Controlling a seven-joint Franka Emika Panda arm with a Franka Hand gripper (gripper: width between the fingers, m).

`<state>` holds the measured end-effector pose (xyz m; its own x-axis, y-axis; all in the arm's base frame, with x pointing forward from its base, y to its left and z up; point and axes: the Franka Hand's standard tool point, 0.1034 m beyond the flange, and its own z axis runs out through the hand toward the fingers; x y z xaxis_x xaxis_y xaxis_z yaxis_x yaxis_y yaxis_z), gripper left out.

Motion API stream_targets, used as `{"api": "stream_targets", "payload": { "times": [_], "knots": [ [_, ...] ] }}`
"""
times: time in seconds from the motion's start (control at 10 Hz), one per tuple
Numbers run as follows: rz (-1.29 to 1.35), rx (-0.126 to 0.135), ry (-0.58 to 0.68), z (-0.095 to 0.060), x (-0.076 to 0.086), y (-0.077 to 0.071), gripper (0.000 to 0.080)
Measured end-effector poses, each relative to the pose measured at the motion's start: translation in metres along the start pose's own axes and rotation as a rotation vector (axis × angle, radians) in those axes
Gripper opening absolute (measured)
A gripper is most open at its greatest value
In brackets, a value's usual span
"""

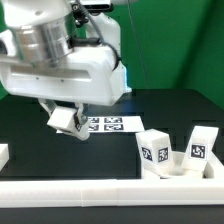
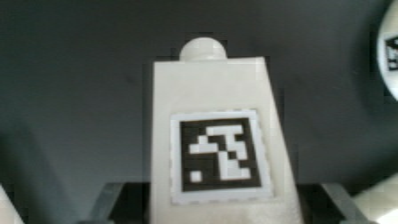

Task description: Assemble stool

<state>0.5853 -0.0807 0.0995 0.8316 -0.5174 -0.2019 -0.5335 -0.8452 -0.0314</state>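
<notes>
While the gripper (image 1: 62,116) is closed on it, item in hand: 1 stool leg (image 1: 67,122), white, short and blocky, lifted clear of the bench and tilted.
Location: under the arm, toward the exterior view's left, just beside the marker board (image 1: 106,124).
Gripper state: narrow, clamped across the leg's body.
Wrist view: the held leg fills the middle, with its square tag (image 2: 221,150) facing the camera and a rounded peg (image 2: 205,48) at the far end.
Other legs: at least 2 standing legs (image 1: 156,152), leaning and close together toward the exterior view's right, well apart from the held one.
Seat disc: not made out in the exterior view. A curved white edge (image 2: 388,60) in the wrist view may be it; cannot tell.
Handling, judged: rigid plastic, light and not fragile. The faces are smooth, so the leg could twist or slip in a loose hold.
Where to hold, judged: the 2 flat opposite sides at mid-body, leaving the peg free for seating.
Surface: bench (image 1: 150,105), black, matte and flat, with a white border rail (image 1: 100,190) along its near edge.
Room: plain green backdrop (image 1: 170,40) behind the bench.
</notes>
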Motion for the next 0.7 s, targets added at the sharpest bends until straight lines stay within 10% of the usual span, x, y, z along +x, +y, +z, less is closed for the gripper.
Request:
{"api": "stream_targets", "payload": {
  "times": [0.3,0.7],
  "knots": [
    [0.013,0.045,0.155,-0.012,-0.032,-0.026,0.0340],
    [-0.016,0.079,0.456,-0.010,-0.030,-0.042,0.0340]
  ]
}}
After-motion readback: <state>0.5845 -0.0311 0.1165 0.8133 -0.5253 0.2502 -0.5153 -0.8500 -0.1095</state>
